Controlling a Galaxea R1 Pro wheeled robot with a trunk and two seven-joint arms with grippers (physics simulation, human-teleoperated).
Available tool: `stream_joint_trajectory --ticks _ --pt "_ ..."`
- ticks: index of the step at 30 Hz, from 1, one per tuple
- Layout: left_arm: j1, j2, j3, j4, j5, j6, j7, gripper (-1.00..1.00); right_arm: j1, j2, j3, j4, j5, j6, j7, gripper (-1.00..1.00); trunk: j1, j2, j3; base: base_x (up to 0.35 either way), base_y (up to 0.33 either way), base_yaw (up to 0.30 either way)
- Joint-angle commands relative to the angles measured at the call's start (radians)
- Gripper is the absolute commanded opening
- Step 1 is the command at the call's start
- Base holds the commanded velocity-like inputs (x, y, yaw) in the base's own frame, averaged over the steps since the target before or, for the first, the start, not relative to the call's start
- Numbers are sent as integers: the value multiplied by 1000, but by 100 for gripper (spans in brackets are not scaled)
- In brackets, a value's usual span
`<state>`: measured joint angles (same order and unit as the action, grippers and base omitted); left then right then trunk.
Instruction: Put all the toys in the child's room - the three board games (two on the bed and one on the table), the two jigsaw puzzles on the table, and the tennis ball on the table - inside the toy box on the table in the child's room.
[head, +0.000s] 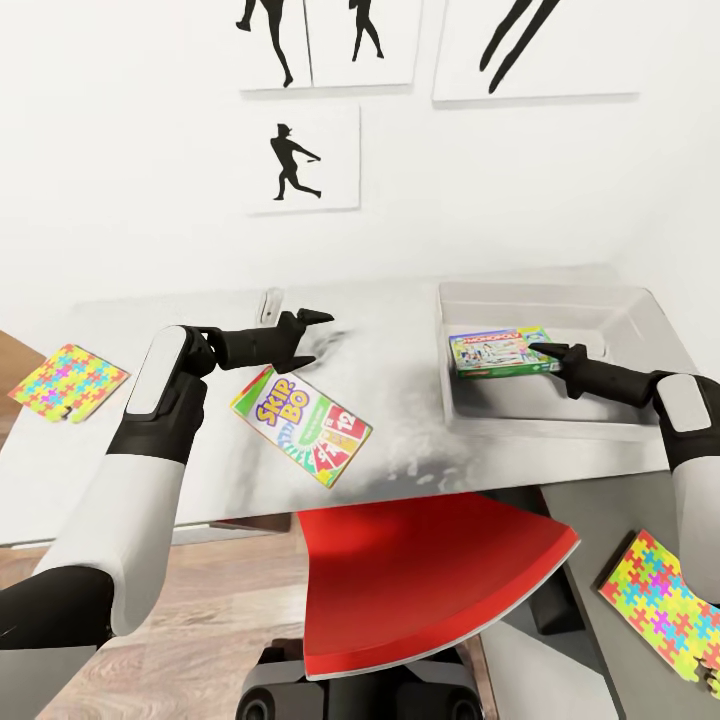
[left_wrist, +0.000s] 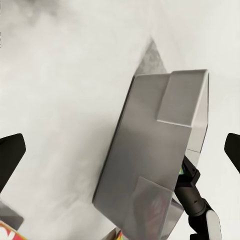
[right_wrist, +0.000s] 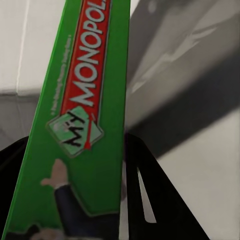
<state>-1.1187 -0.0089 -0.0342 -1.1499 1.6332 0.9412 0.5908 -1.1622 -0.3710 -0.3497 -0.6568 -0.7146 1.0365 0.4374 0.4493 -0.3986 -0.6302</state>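
Observation:
The light grey toy box (head: 560, 415) stands on the right of the table (head: 400, 380). My right gripper (head: 540, 350) is shut on the green-edged MONOPOLY board game (head: 498, 353) and holds it inside the box's left part. In the right wrist view the game (right_wrist: 85, 125) runs between the dark fingers. The SKIP BO board game (head: 300, 425) lies flat on the table, just below my left gripper (head: 315, 322), which hovers open with nothing in it. One jigsaw puzzle (head: 68, 382) lies at the table's left end, another (head: 665, 600) on the dark wing at lower right. The left wrist view shows the toy box (left_wrist: 150, 165) between its spread fingers (left_wrist: 10, 160).
A red chair (head: 420, 580) is tucked under the table's front edge, right before me. White wall with black baseball-player silhouette pictures (head: 295, 160) backs the table. Wood plank floor (head: 200, 640) shows at lower left.

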Motion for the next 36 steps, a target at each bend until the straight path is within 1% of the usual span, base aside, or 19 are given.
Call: stream_joint_trajectory --ticks 1,11,12,36 --pt "-1 0 0 -1 10 1 11 100 -1 0 -2 2 56 -4 8 -100 1 -1 -2 0 0 0" --pt "-1 0 0 -1 10 1 11 100 -1 0 -2 2 56 -4 9 -100 1 -1 -2 0 0 0" --pt "-1 0 0 -1 10 1 11 100 -1 -1 -2 2 56 -4 9 100 1 -1 -2 0 0 0" --pt "-1 -1 0 -2 9 1 11 100 -3 -10 -2 0 56 -3 9 100 1 -1 -2 0 0 0"
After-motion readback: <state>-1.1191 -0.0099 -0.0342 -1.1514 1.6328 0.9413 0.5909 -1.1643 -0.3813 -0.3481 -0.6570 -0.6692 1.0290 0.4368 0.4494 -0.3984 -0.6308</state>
